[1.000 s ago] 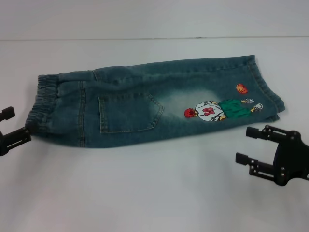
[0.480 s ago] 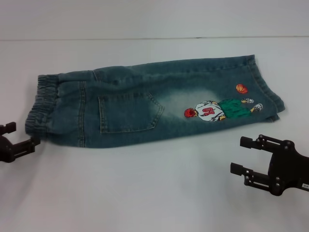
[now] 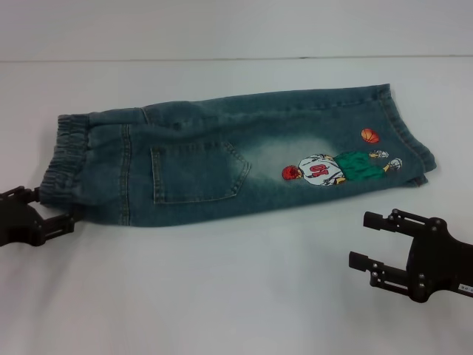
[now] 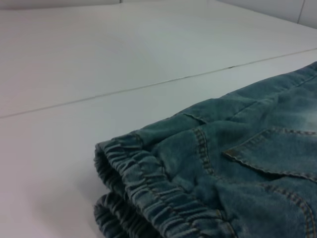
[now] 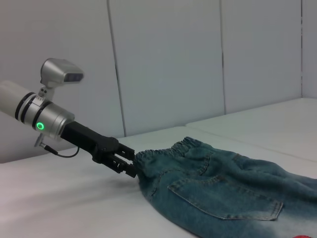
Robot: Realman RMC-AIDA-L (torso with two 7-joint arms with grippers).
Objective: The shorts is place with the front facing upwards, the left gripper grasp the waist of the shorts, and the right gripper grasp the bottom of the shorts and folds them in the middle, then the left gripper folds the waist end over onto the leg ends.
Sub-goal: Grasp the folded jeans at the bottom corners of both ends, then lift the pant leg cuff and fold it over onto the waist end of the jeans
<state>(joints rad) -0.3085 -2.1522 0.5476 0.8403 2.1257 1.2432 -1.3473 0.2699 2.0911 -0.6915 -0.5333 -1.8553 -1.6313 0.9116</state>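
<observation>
A: The shorts [image 3: 236,159] lie flat on the white table [image 3: 236,296], already folded lengthwise, with the back patch pocket [image 3: 196,174] and the basketball-player print [image 3: 336,168] facing up. The waist [image 3: 65,163], a ruched elastic band, forms the end on the robot's left; the leg ends [image 3: 410,140] lie at the right.

B: Where is the left gripper [image 3: 52,211]?

A: Low on the table at the near corner of the waist, fingertips at the edge of the band. In the right wrist view its fingers [image 5: 125,163] sit wide apart at the denim edge; no fabric is pinched between them. The left wrist view shows the gathered band [image 4: 148,193] close up, doubled in two layers.

B: And the right gripper [image 3: 366,240]?

A: It hovers over bare table, nearer the robot than the leg ends and apart from them. Its two black fingers [image 3: 369,262] are spread wide and carry nothing.
</observation>
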